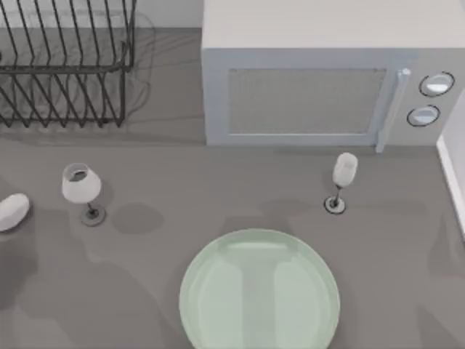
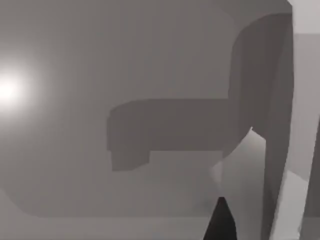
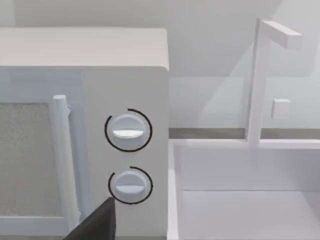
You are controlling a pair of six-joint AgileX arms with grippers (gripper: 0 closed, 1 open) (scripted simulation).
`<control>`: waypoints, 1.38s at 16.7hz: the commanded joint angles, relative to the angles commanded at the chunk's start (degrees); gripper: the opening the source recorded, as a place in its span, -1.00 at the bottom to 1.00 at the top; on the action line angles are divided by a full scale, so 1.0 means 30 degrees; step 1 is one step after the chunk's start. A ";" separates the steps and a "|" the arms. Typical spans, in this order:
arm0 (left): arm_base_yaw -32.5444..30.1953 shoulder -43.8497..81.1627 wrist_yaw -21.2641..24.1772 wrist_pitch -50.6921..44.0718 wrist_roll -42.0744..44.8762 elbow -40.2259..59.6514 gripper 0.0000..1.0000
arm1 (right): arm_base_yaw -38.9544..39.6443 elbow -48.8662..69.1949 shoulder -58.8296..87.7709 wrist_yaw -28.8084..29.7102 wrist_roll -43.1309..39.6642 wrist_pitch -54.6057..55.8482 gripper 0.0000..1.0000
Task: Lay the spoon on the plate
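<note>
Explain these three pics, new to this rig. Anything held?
This is a simulated pair of AgileX arms at a grey table, each with a two-finger hand and a wrist camera. The top view looks down: a pale-green plate at the bottom middle, a stemmed glass at left, another at right, a microwave, a wire dish rack, and at the left edge a white oval held above the table, probably the bowl of the spoon. The left wrist view shows bare table and shadows, plus a dark tip of the left hand. The right wrist view faces the microwave's dials and a white basin; its dark corner is the right hand. The plate is bare; the left hand seems to hold the spoon.
</note>
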 joint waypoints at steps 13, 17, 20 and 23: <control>-0.0084 -0.2802 -0.0016 -0.7330 -0.0106 0.4522 -1.00 | 0.0000 0.0000 0.0000 0.0000 0.0000 0.0000 1.00; -0.0159 -0.2736 0.0062 -0.7128 -0.0553 0.4713 -1.00 | 0.0000 0.0000 0.0000 0.0000 0.0000 0.0000 1.00; -0.0741 -0.2720 0.0433 -0.6557 -0.2835 0.5735 -1.00 | 0.0000 0.0000 0.0000 0.0000 0.0000 0.0000 1.00; -0.1838 -0.2608 0.0989 -0.5791 -0.6915 0.7120 -1.00 | 0.0000 0.0000 0.0000 0.0000 0.0000 0.0000 1.00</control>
